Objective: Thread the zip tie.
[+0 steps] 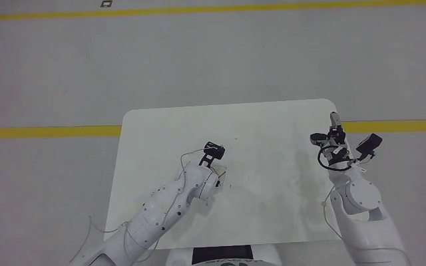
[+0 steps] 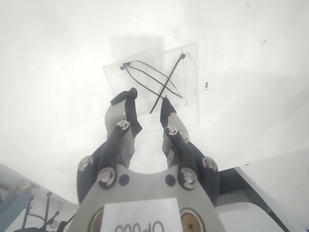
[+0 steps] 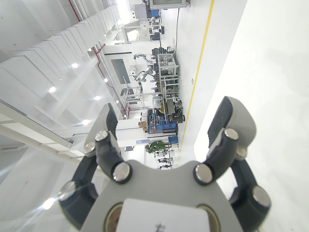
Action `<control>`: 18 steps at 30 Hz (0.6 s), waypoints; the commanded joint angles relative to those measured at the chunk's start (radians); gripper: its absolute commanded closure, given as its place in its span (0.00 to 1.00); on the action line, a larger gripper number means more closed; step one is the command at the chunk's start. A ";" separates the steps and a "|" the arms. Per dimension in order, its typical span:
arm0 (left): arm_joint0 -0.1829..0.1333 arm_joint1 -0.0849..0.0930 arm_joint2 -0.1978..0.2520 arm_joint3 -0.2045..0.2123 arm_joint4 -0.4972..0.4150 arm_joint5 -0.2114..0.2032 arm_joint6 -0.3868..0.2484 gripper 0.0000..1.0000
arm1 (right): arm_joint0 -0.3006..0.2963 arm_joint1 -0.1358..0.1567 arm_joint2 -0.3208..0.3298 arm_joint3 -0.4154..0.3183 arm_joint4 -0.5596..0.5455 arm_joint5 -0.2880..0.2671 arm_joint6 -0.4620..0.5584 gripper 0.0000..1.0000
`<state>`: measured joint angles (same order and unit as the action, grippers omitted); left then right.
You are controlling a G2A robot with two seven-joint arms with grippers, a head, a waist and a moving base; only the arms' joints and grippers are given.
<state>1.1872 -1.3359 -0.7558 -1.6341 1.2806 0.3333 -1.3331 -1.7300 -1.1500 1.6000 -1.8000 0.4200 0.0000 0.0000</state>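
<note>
Left pincer [image 2: 148, 101]: partly open, holding nothing, tips poised over a clear tray [image 2: 192, 112] near the middle of the desk [image 1: 266, 213]. In the tray, one straight zip tie [image 2: 172, 73] lies across two looped zip ties [image 2: 147, 75]. Right pincer [image 3: 166, 112]: wide open, empty, at the desk's right edge.

The table [image 1: 266, 199] is a smooth matt white top with a few faint grey scuffs, and the tray [image 2: 190, 73] is clear glossy plastic holding thin black plastic zip ties [image 2: 149, 78]. The left gripper [image 2: 149, 95] is brushed grey metal with shiny screw heads and fingers [image 2: 130, 107] wrapped in wrinkly matt black tape. The right gripper [image 3: 167, 105] has smooth pale metal with ribbed black rubbery pads [image 3: 218, 117].
</note>
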 commanded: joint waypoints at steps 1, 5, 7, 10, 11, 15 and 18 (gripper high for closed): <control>-0.004 -0.002 0.004 0.006 0.004 0.001 -0.004 0.75 | 0.000 0.000 0.000 0.000 0.000 0.000 0.000 0.00; -0.010 -0.004 0.010 0.011 0.015 -0.001 -0.012 0.75 | 0.000 0.000 0.000 0.000 0.000 0.000 0.000 0.00; -0.013 -0.005 0.010 0.012 0.019 -0.002 -0.015 0.75 | 0.000 0.000 0.000 0.000 0.000 0.000 0.000 0.00; -0.013 -0.007 0.009 0.011 0.013 -0.001 -0.006 0.76 | 0.000 0.000 0.000 0.000 0.000 0.000 0.000 0.00; -0.010 -0.008 0.008 0.010 0.001 0.000 0.000 0.75 | 0.000 0.000 0.000 0.000 0.000 0.000 0.000 0.00; -0.008 -0.012 0.005 0.019 -0.031 -0.003 0.027 0.76 | 0.000 0.000 0.000 0.000 0.000 0.000 0.000 0.00; -0.010 -0.015 0.009 0.033 -0.037 -0.001 0.040 0.77 | 0.000 0.000 0.000 0.000 0.000 0.000 0.000 0.00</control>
<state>1.1785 -1.3501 -0.7482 -1.6060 1.2454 0.3319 -1.2966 -1.7300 -1.1500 1.6000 -1.8000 0.4200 0.0000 0.0000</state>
